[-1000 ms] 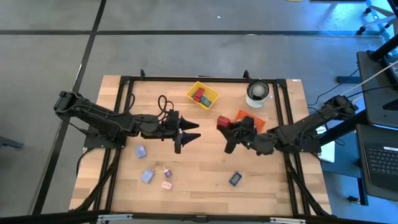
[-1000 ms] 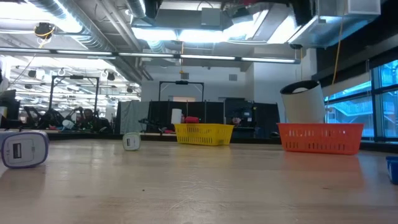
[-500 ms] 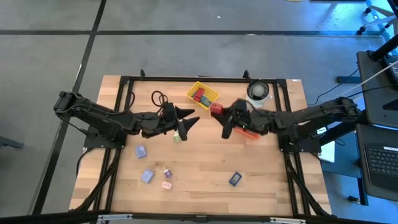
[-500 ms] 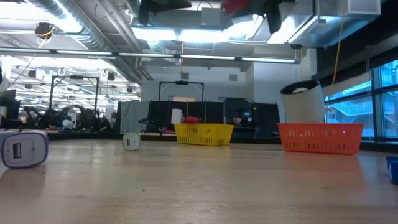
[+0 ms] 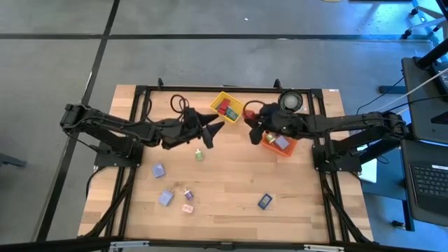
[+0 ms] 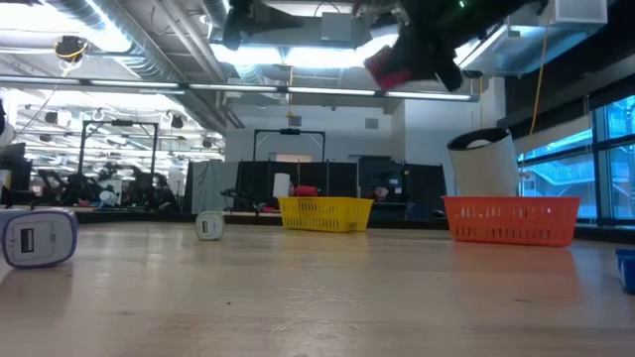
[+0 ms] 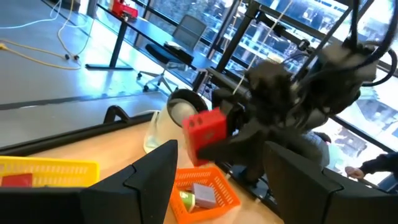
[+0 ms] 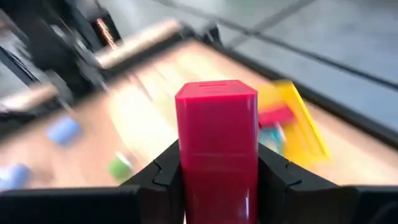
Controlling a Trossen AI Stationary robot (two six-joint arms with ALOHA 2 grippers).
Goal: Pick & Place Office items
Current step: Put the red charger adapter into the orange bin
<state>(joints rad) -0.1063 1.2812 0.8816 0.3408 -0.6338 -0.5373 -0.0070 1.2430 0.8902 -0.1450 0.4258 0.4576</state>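
Right wrist view: everything behind the red block (image 8: 216, 149) is motion-blurred; yellow bin (image 8: 297, 127) and table pieces are smears, block's lower end cut by bottom edge. Low view: both arms cut off at top edge; blue piece (image 6: 626, 270) clipped at right edge, lavender piece (image 6: 38, 238) clipped at left edge. High view: small pieces lower left of table too tiny to identify; orange bin (image 5: 278, 143) partly covered by right arm. Left wrist view: yellow bin (image 7: 46, 168) cut at left edge.

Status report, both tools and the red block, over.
Right tool shut on red block, up between yellow bin and orange bin. Left tool open, empty, beside yellow bin. Nothing in the way.
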